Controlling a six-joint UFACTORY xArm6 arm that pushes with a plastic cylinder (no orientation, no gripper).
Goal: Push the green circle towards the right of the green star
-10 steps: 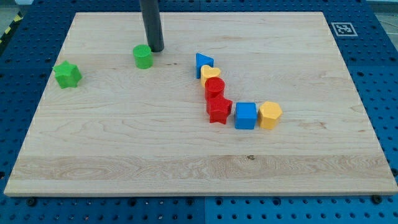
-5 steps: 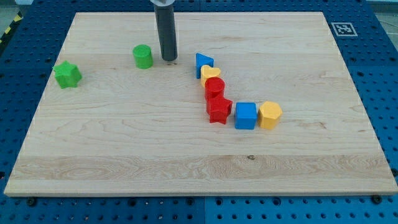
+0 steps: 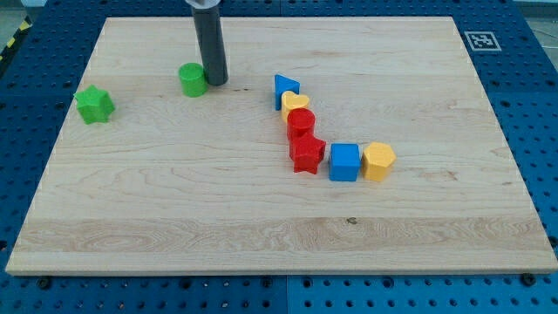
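Note:
The green circle (image 3: 193,79) sits on the wooden board at the view's upper left. The green star (image 3: 94,105) lies further to the view's left, slightly lower, well apart from the circle. My tip (image 3: 215,83) stands on the board right against the circle's right side, touching or nearly touching it. The dark rod rises from there out of the view's top.
A curved chain of blocks lies right of centre: blue triangle (image 3: 285,87), yellow heart (image 3: 296,103), red cylinder (image 3: 301,123), red star (image 3: 307,154), blue cube (image 3: 344,162), yellow hexagon (image 3: 378,161). The wooden board (image 3: 174,218) is bounded by a blue pegboard.
My tip swung right of the circle, then came back left against its right side. The green circle has shifted a little to the left, towards the star.

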